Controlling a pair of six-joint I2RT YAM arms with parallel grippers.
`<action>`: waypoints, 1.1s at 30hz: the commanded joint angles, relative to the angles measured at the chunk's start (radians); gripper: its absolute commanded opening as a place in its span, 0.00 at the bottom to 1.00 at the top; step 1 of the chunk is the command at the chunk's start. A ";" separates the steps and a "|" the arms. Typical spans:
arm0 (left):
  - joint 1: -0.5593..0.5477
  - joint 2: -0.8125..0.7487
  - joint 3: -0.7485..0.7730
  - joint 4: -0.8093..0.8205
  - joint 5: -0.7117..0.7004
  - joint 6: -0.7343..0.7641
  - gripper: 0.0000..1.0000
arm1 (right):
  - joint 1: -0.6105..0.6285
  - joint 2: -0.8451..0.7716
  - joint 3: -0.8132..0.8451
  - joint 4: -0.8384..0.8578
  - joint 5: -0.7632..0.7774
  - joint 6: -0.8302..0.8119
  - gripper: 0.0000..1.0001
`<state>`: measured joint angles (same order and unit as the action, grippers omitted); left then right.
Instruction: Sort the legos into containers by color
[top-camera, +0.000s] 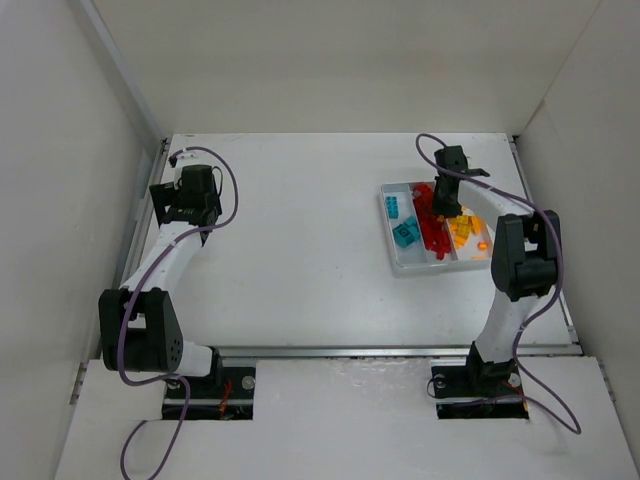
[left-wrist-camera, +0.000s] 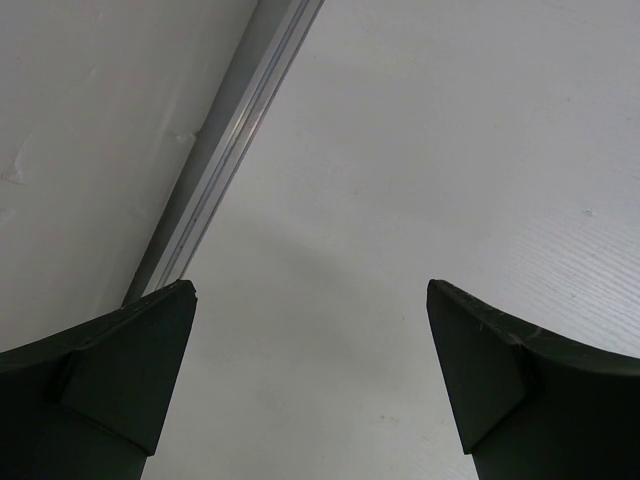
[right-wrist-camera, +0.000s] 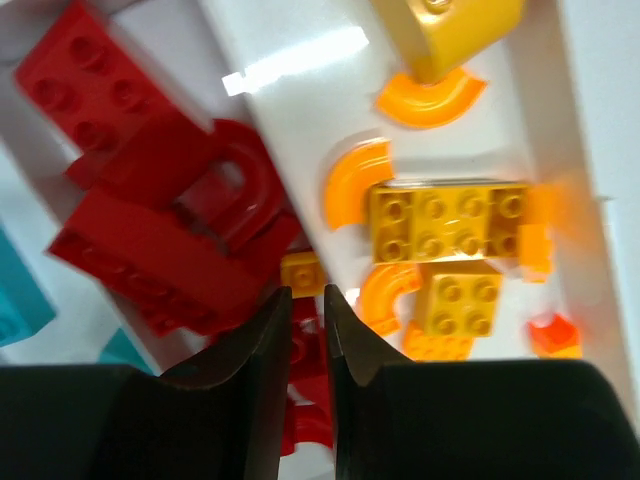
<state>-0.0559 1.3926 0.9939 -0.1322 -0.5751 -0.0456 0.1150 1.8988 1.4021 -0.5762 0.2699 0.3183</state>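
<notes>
The white tray (top-camera: 400, 264) lies at the right back of the table, its three compartments being the containers. Teal legos (top-camera: 404, 234) fill the left one, red legos (top-camera: 432, 230) the middle, yellow and orange legos (top-camera: 468, 232) the right. My right gripper (top-camera: 447, 205) hangs over the tray. In the right wrist view its jaws (right-wrist-camera: 308, 292) stand a narrow gap apart with nothing between them. A small yellow brick (right-wrist-camera: 303, 270) lies just past the tips among the red legos (right-wrist-camera: 150, 260), next to the divider (right-wrist-camera: 290, 110). My left gripper (left-wrist-camera: 312, 290) is wide open over bare table.
Yellow bricks (right-wrist-camera: 450, 220) and orange arches (right-wrist-camera: 355, 180) lie in the right compartment. A metal rail (left-wrist-camera: 230, 150) and a white wall run beside the left gripper (top-camera: 180, 205). White walls enclose the table on three sides.
</notes>
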 joint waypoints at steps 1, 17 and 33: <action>0.004 -0.027 0.031 0.009 0.001 0.003 1.00 | 0.041 -0.040 0.012 0.012 0.029 0.042 0.25; 0.004 -0.027 0.031 0.009 0.001 0.012 1.00 | 0.052 -0.015 0.000 0.022 0.086 0.085 0.27; 0.004 -0.018 0.031 0.009 0.001 0.021 1.00 | 0.003 0.046 0.018 0.032 0.062 0.076 0.40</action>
<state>-0.0559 1.3926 0.9939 -0.1322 -0.5751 -0.0311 0.1490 1.9312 1.3964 -0.5747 0.3332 0.3965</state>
